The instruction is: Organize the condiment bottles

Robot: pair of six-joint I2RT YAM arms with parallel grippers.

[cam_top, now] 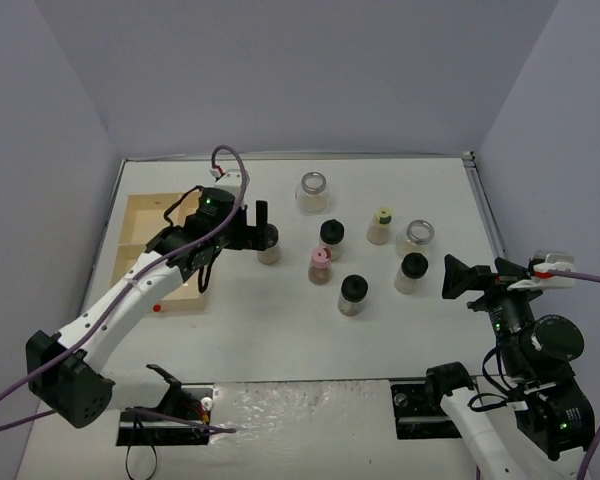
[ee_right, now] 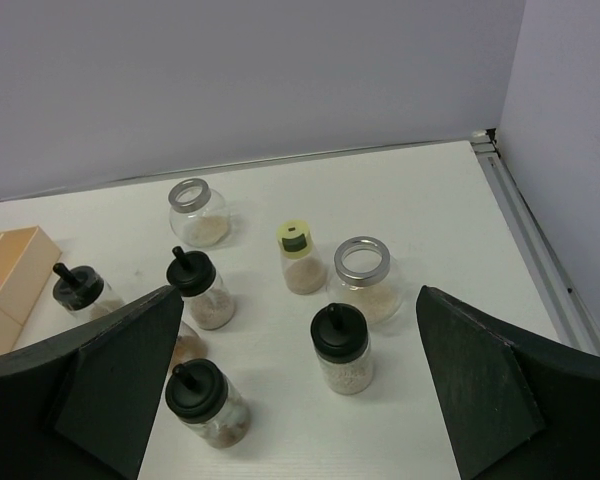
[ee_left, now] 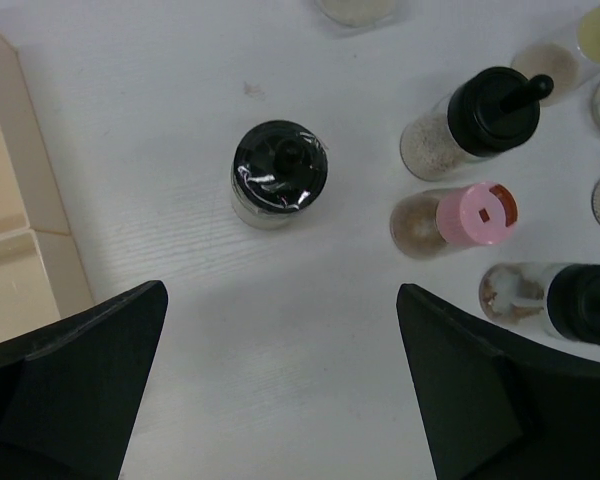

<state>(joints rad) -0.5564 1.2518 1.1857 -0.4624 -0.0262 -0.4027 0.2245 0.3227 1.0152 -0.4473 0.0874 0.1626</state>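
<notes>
Eight small jars stand mid-table. A black-capped jar (cam_top: 268, 243) stands apart at the left; in the left wrist view this jar (ee_left: 278, 172) stands upright ahead of the jaws, untouched. My left gripper (cam_top: 257, 228) (ee_left: 282, 292) is open and empty above it. The others are a pink-capped jar (cam_top: 320, 265), three black-capped jars (cam_top: 331, 235) (cam_top: 352, 293) (cam_top: 413, 270), a yellow-green-capped jar (cam_top: 381, 225) and two silver-lidded jars (cam_top: 312, 190) (cam_top: 417, 238). My right gripper (cam_top: 452, 275) (ee_right: 300, 295) is open and empty, raised to the right of the group.
A pale wooden compartment tray (cam_top: 140, 215) lies at the left, under the left arm; its corner shows in the right wrist view (ee_right: 10, 262). Purple walls enclose the table. A metal rail (cam_top: 485, 205) runs along the right edge.
</notes>
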